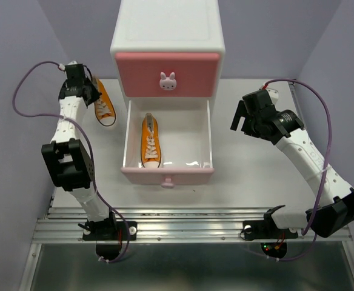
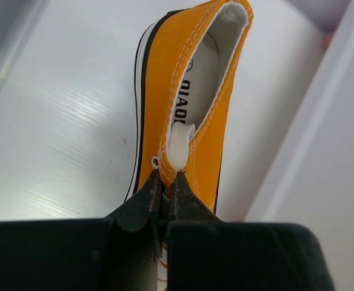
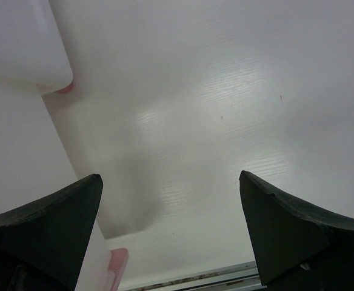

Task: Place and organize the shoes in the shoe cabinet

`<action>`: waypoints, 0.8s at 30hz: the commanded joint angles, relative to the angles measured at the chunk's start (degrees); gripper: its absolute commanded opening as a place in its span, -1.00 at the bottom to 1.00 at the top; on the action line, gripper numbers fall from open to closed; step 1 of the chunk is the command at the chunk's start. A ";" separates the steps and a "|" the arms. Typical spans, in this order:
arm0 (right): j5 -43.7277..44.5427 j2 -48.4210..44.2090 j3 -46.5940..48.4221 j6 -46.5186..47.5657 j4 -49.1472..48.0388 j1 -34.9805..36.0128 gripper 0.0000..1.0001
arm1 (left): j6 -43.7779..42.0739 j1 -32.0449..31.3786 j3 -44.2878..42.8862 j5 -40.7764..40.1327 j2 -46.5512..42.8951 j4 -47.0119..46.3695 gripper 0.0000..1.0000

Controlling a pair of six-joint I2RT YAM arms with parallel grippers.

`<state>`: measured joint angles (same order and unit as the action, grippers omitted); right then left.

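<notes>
The shoe cabinet (image 1: 168, 36) stands at the back centre, its upper pink drawer (image 1: 168, 74) shut. Its lower drawer (image 1: 128, 136) is pulled open with one orange sneaker (image 1: 151, 141) inside, toe towards me. A second orange sneaker (image 1: 105, 104) is left of the cabinet. My left gripper (image 1: 91, 92) is shut on it; in the left wrist view the gripper (image 2: 166, 179) pinches the upper edge by the eyelets of this sneaker (image 2: 177, 91). My right gripper (image 1: 239, 118) hangs open and empty right of the drawer, as the right wrist view (image 3: 170, 177) also shows. The white sneakers are out of view.
The cabinet's side wall (image 2: 340, 151) is close on the right of the held sneaker. A pink cabinet foot (image 3: 65, 88) and the open drawer's pink front corner (image 3: 117, 262) lie left of my right gripper. Lilac walls (image 1: 19, 60) enclose both sides.
</notes>
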<state>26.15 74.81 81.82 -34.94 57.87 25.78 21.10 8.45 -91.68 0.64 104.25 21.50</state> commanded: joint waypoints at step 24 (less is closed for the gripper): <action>-1.10 -3.61 1.15 6.90 -4.26 -0.47 1.00 | 14.57 -0.89 13.44 4.62 -49.66 5.76 -1.00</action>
<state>25.82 72.01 81.82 -30.85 55.37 25.78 32.49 7.84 -82.00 4.27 59.18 33.10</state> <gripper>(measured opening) 0.997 0.106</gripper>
